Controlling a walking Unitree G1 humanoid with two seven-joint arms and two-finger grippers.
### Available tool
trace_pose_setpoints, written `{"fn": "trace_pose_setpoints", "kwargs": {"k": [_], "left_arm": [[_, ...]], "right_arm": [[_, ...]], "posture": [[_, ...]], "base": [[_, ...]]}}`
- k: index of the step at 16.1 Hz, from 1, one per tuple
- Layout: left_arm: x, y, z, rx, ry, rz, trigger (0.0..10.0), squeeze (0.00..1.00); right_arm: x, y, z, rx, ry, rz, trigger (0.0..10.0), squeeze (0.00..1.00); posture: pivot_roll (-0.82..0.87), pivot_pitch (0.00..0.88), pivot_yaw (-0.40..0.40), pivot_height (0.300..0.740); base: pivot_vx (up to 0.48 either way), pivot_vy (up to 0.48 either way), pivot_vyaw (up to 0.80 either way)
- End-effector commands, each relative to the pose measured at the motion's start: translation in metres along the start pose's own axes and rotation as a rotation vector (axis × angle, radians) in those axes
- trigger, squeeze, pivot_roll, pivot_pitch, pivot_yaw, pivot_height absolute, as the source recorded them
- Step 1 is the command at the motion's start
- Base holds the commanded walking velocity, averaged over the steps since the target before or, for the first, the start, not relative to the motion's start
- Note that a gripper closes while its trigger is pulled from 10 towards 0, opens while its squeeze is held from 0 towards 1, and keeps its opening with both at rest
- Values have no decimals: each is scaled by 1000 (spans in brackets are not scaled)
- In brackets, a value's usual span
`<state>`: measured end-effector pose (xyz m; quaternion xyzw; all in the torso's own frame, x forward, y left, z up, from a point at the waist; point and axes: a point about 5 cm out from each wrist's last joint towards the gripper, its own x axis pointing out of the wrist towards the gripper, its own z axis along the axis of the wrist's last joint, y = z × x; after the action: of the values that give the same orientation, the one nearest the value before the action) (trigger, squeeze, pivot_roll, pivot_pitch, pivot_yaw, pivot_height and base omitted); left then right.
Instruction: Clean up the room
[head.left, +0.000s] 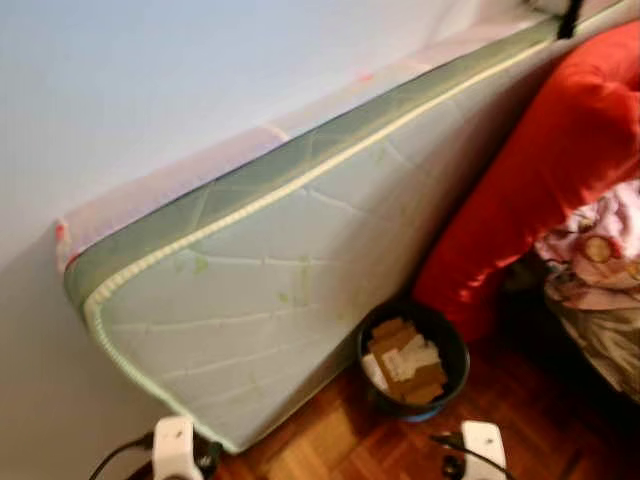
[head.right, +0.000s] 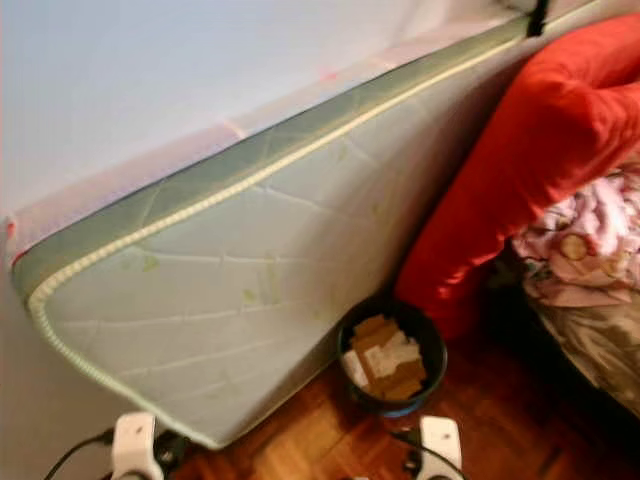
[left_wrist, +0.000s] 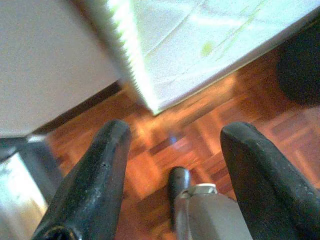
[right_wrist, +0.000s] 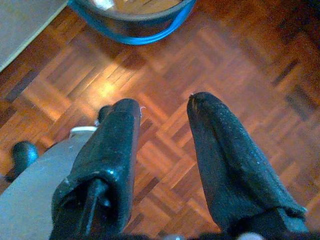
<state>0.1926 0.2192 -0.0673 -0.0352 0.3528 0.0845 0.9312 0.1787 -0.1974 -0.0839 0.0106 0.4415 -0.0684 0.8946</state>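
A mattress is leaned against the wall across the frame's centre. A bin of cardboard is seen at lower centre on the parquet floor. The left gripper and right gripper are held with jaws apart, gripping nothing.

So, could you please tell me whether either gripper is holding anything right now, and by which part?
Nothing is held. The left gripper and the right gripper are both open, with the parquet floor between their fingers.

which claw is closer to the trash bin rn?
Right. The right claw hangs over parquet just short of the bin, whose blue rim sits ahead of it. The left claw is by the mattress corner, bin further off.
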Motion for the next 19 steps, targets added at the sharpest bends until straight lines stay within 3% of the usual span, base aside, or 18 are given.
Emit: {"fn": "trace_pose_setpoints", "kwargs": {"k": [1,8,12,19], "left_arm": [[2,-9,-13,114,191,-60,10000,0],[2,-8,-13,122,183,-59,10000,0],[2,-8,-12,122,184,-56,10000,0],[2,-8,-12,118,184,-55,10000,0]], "right_arm": [[4,-15,18,152,16,66,10000,0],[4,-15,17,125,31,71,10000,0],[4,-15,18,129,29,70,10000,0],[4,-14,20,153,7,67,10000,0]], "posture": [[24,0,-8,740],[24,0,-9,740],[22,0,-7,740],[18,0,-6,740]], "base": [[0,0,0],[0,-390,0],[0,-404,-756],[0,-404,0]]}}
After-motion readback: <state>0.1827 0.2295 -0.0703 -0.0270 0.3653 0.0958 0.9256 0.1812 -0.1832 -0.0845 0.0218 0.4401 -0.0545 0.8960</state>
